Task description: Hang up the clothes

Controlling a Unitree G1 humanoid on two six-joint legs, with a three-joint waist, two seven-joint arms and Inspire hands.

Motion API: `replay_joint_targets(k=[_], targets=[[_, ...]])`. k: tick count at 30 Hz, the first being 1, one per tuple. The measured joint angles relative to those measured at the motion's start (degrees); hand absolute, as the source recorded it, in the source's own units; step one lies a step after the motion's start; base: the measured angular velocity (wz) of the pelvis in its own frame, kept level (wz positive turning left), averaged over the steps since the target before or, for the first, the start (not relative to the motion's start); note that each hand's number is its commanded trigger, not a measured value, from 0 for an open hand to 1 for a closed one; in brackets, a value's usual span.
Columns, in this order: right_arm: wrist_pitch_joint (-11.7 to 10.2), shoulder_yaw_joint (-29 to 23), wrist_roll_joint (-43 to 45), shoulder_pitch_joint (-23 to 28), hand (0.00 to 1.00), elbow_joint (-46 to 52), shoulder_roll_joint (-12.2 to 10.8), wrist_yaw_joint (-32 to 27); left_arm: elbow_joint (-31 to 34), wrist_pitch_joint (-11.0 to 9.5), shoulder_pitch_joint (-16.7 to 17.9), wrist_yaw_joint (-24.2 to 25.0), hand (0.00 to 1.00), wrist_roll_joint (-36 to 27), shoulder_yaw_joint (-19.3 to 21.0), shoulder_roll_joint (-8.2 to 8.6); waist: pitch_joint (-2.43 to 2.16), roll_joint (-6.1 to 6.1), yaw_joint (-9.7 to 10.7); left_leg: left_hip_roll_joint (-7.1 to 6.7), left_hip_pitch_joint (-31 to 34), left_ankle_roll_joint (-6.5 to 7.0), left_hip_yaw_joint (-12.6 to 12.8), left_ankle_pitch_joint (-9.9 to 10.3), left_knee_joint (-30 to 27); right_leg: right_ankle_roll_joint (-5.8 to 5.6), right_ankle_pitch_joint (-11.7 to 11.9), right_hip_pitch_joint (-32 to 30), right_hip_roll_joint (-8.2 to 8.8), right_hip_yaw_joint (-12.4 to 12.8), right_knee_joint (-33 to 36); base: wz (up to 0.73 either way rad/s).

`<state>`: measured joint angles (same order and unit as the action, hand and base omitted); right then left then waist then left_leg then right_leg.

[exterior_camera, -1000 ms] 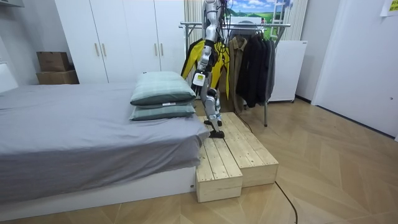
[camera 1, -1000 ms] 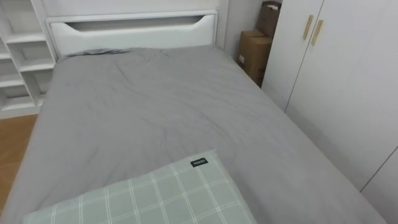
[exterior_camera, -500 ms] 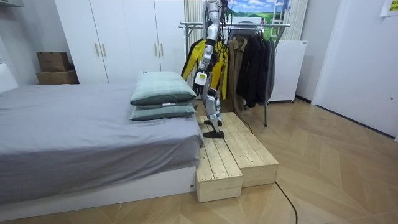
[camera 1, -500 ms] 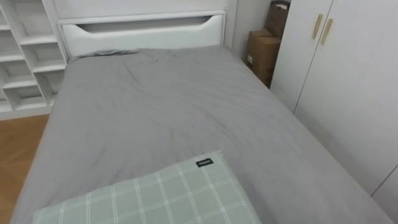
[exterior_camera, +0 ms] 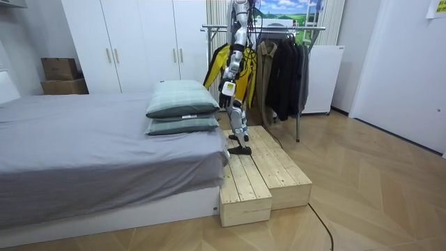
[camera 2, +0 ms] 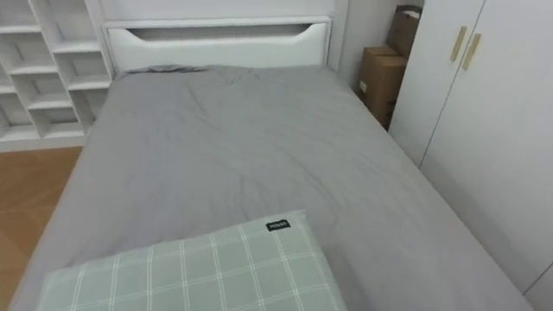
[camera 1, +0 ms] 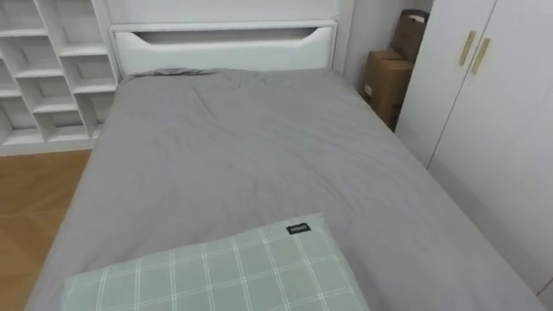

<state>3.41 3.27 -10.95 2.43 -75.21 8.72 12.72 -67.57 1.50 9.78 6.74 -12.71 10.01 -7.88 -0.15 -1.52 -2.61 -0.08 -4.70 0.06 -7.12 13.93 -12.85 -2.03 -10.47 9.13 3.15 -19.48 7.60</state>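
The robot stands on a low wooden platform (exterior_camera: 268, 174) at the end of the bed (camera 1: 259, 147) where the pillows lie, facing along the bed toward its white headboard (camera 1: 223, 47); a green checked pillow (camera 1: 220, 276) lies on the grey cover at the near end, stacked on a second pillow (exterior_camera: 182, 125).

Beyond that end of the bed, right behind the robot, stands the clothes rack (exterior_camera: 279, 29); a yellow garment (exterior_camera: 247, 80) hangs at the robot's back, at the rack's end nearer the bed, and dark coats (exterior_camera: 287, 70) hang farther from the bed on the same rail; from here the yellow garment seems to be on the rail, though the robot's body hides its top.

One arm hangs down on the near side, ending in what I take for the left hand (exterior_camera: 227, 88) at hip height; I cannot tell how its fingers are set, nor whether they touch the yellow cloth.

White shelves (camera 1: 52, 78) stand on one side of the headboard; cardboard boxes (camera 1: 386, 82) and a white wardrobe (camera 1: 501, 130) line the bed's other side.
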Motion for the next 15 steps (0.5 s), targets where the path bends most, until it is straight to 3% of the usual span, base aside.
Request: replay_joint_targets(k=[6, 15], targets=[[1.69, 0.63, 1.13, -0.71, 0.0, -0.16, -0.04, 0.14, 0.67, 0.55, 0.57, -0.81, 0.0, -0.21, 1.27, 0.07, 0.05, -0.5, -3.24, -1.35, 1.42, 0.36, -4.12, -0.28, -0.75, -0.83, -0.52, 0.88, 1.01, -4.36, 0.09, 0.38], [2.95, 2.27, 2.97, -1.39, 0.0, -0.3, -0.07, 0.67, -1.84, 3.11, 5.07, -1.69, 0.0, -0.08, 3.45, -0.94, 0.32, -0.93, -6.79, -1.86, 3.32, 0.23, -7.26, -0.2, -2.09, -0.88, -0.55, 0.98, 1.0, -6.97, 0.09, 0.19]])
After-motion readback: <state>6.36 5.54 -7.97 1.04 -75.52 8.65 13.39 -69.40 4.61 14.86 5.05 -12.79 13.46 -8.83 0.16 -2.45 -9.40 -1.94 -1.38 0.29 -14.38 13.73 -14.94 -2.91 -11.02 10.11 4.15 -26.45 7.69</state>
